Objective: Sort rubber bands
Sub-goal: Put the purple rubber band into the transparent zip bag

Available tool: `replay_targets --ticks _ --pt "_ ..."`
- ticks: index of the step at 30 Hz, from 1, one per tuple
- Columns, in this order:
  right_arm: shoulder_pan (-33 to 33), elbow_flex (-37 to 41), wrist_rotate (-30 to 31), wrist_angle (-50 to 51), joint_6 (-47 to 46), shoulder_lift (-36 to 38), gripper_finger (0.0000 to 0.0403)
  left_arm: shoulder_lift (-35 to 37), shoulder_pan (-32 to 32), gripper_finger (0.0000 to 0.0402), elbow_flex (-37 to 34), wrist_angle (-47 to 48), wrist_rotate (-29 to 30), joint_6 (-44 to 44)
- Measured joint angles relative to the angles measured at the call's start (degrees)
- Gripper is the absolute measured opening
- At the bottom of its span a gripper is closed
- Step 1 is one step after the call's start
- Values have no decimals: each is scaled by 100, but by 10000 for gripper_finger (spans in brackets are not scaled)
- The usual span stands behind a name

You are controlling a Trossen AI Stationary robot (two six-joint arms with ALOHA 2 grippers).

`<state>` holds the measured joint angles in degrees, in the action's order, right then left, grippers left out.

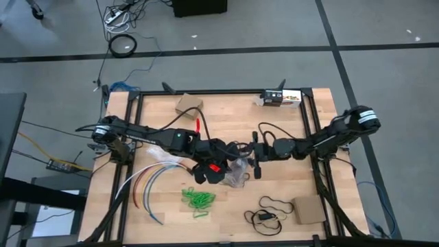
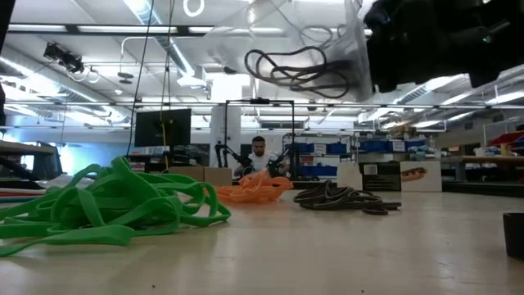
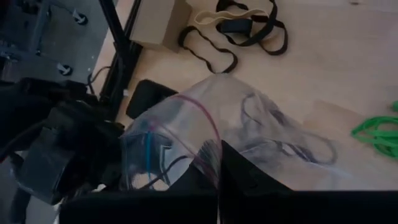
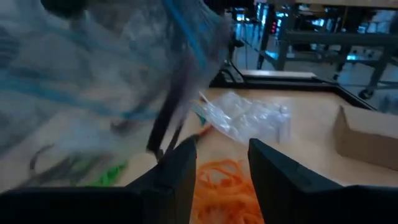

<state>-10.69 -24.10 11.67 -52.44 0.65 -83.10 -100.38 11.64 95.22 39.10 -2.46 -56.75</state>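
Hanging above the table, a clear bag (image 2: 327,49) carries a few dark bands (image 2: 299,67), seen through the plastic in the low and left wrist views. On the wood lie three heaps. The green bands (image 1: 197,199) sit near the front edge, the closest heap in the low view. The orange bands (image 2: 255,188) lie farther back, under the raised bag and straight ahead of the right fingers (image 4: 180,171). The dark heap (image 2: 344,197) lies to one side by a cardboard box (image 3: 158,25), with one pale band among its loops.

The left gripper (image 3: 219,155) is clamped on the bag's zip edge, fingers pressed together with the plastic between them, holding it up over the middle of the table. The right gripper (image 4: 222,149) faces it from the other side, just beside the bag. Its fingers stand apart with nothing between them, and the plastic is ahead of their tips.

A second, crumpled clear bag (image 4: 249,118) lies flat beyond the orange heap. Curved coloured cables (image 1: 151,182) fan out on the left part of the table. Another box (image 1: 188,105) sits near the far edge. Beyond the table, a person (image 2: 259,156) shows in the room.
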Motion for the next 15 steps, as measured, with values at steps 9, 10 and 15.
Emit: replay_targets --ticks 9,10,15 --pt "-16 -122 542 686 395 269 11 0 0 0 0 308 2 151" --pt "-27 -118 664 848 447 401 11 0 0 0 0 308 2 153" --pt "-253 -208 1062 1421 1233 1176 2 0 0 0 0 277 -72 167"
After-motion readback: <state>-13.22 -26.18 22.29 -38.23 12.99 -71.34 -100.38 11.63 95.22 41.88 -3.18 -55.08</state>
